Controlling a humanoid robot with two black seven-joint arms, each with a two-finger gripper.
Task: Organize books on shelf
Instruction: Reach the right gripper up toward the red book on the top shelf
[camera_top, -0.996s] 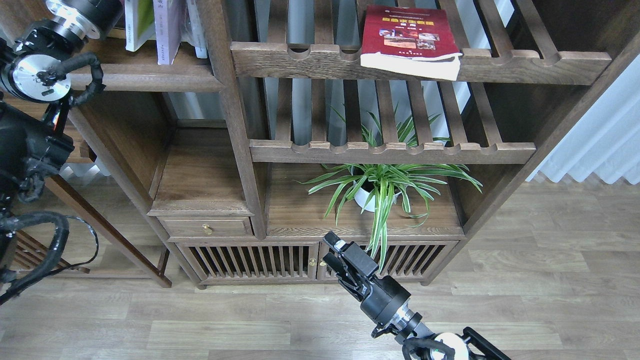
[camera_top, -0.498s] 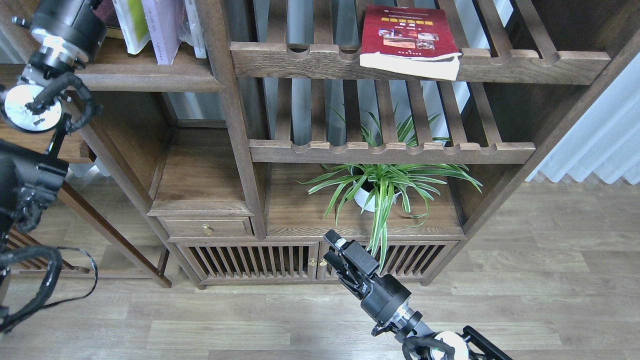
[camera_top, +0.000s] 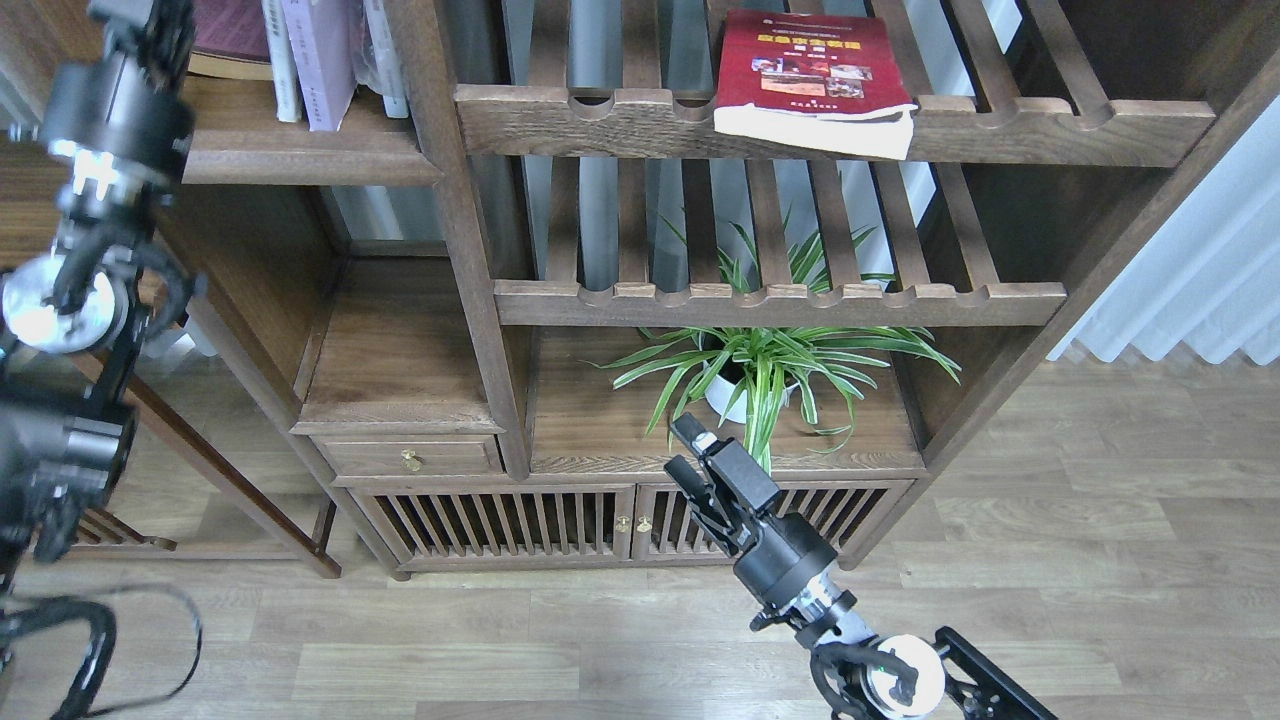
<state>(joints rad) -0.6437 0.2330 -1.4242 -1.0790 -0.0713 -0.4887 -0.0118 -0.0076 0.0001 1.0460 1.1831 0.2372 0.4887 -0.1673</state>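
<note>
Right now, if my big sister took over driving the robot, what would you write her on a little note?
Left gripper: up at the top-left shelf, beside the standing books; too dark to tell if it is open.
Right gripper: low, in front of the potted plant, fingers parted, holding nothing.
Done: the white book with the lavender band stands upright on the shelf, among other books.
Left: the dark red book lies flat on the slatted rack, its corner hanging over the front rail. It probably still has to go and stand with the others.
</note>
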